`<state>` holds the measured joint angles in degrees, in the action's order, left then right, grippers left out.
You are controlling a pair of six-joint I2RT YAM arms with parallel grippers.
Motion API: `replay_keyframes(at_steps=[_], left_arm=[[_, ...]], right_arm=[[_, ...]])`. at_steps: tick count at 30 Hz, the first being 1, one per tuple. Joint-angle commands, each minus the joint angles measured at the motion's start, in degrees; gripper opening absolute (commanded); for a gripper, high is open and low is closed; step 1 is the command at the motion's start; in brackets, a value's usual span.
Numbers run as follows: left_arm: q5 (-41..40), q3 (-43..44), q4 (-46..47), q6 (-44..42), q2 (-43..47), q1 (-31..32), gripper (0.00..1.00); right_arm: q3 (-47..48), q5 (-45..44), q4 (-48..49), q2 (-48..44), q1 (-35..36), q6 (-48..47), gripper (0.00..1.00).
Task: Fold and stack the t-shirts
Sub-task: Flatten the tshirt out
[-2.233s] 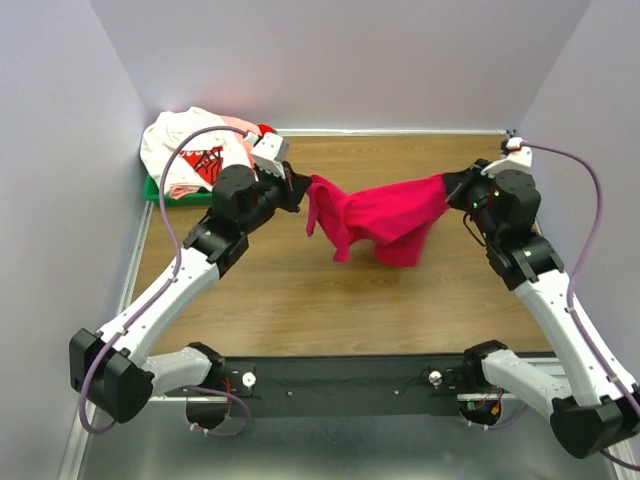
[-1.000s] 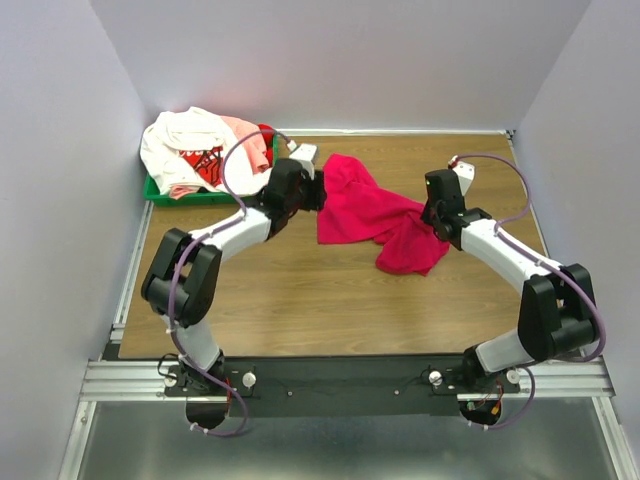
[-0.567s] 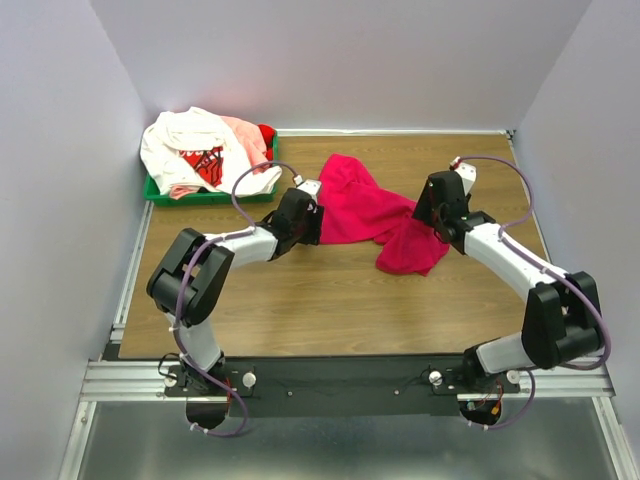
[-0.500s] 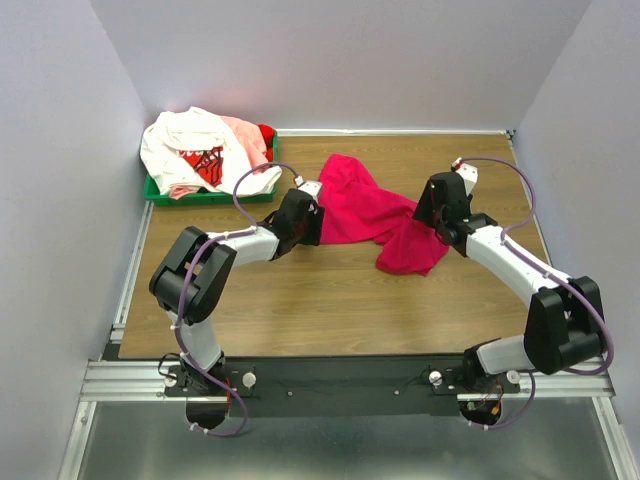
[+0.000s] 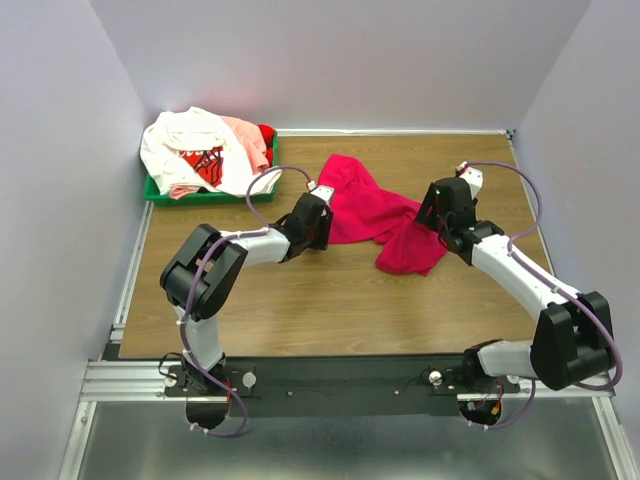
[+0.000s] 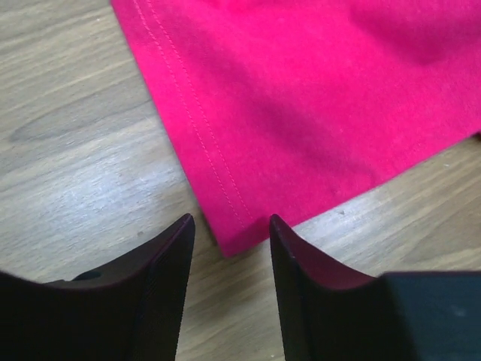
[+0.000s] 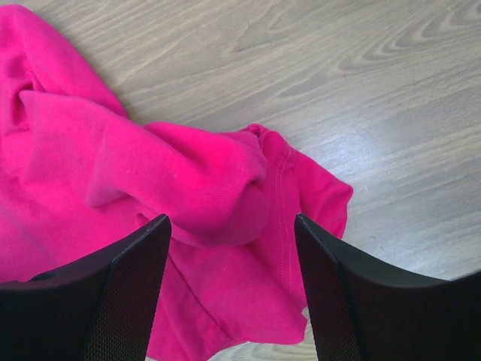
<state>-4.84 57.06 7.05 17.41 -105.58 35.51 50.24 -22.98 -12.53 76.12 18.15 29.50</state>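
The magenta-red t-shirt (image 5: 372, 212) lies crumpled on the wooden table, one lobe reaching toward the near right. My left gripper (image 5: 322, 218) sits low at its left edge. In the left wrist view the shirt's hemmed corner (image 6: 225, 233) lies just between the tips of that gripper (image 6: 231, 219), which is open and not touching the cloth. My right gripper (image 5: 432, 216) hovers open over the bunched right side (image 7: 195, 188), its fingers (image 7: 128, 286) wide apart. The white printed t-shirt (image 5: 190, 150), the pale pink one (image 5: 240, 128) and the red one (image 5: 266, 133) are heaped at the back left.
A green tray (image 5: 160, 194) under the heap of shirts stands in the back left corner against the wall. Bare wood (image 5: 330, 300) stretches between the magenta shirt and the arm bases. Purple walls close in the table on the left, back and right.
The magenta shirt, earlier held up between both grippers, now lies on the table. The right gripper has opened and let it go. The left gripper came down to the hem corner and narrowed.
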Motion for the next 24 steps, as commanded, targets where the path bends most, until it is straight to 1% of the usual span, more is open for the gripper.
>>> replay_keyframes(at_steps=[1,2,4,5,6,10,12,13,16,17,18,19,24], left_arm=[[-4.1,0.4,-3.5,0.6,-2.1,0.3,0.42],[-4.6,0.3,-3.6,0.6,-2.4,0.3,0.28],[-5.1,0.4,-3.6,0.3,-2.7,0.3,0.15],[-5.0,0.7,-3.6,0.3,-3.0,0.3,0.05],[-5.1,0.9,-3.5,0.1,-2.9,0.3,0.00],[-4.2,2.4,-3.8,-0.7,0.8,-0.8,0.00],[-3.5,2.4,-3.8,-0.5,6.1,-2.7,0.00],[-3.5,2.2,-3.8,-0.4,10.4,-3.5,0.00],[-3.9,1.4,-3.9,-0.1,17.5,-6.8,0.00],[-4.0,0.9,-4.1,0.2,22.0,-8.4,0.00],[-4.3,0.5,-4.0,0.3,24.2,-9.1,0.00],[-4.6,-0.4,-3.8,0.5,28.1,-9.9,0.00],[-6.1,-3.4,-3.8,0.0,35.5,-12.3,0.00]], right_arm=[[-1.0,0.3,0.6,-3.1,-0.3,-0.5,0.74],[-1.2,0.4,0.6,-3.3,-0.2,-0.5,0.75],[-1.4,0.5,0.6,-4.0,-0.3,-0.6,0.75],[-1.5,0.5,0.6,-4.5,-0.3,-0.7,0.75],[-1.6,0.6,0.6,-4.7,-0.3,-0.8,0.76],[-2.4,0.7,0.5,-5.6,-0.2,-1.1,0.79],[-3.5,1.3,0.6,-6.5,-0.3,-1.3,0.80],[-4.4,1.6,0.5,-6.9,-0.3,-1.3,0.80],[-5.9,2.5,0.4,-8.3,-0.3,-1.4,0.80],[-6.9,3.1,0.3,-8.7,-0.3,-1.4,0.80],[-7.3,3.7,0.3,-8.8,-0.3,-1.4,0.80],[-7.8,5.5,0.3,-8.7,-0.3,-1.3,0.80],[-9.3,10.7,0.5,-6.9,-0.2,-0.1,0.80]])
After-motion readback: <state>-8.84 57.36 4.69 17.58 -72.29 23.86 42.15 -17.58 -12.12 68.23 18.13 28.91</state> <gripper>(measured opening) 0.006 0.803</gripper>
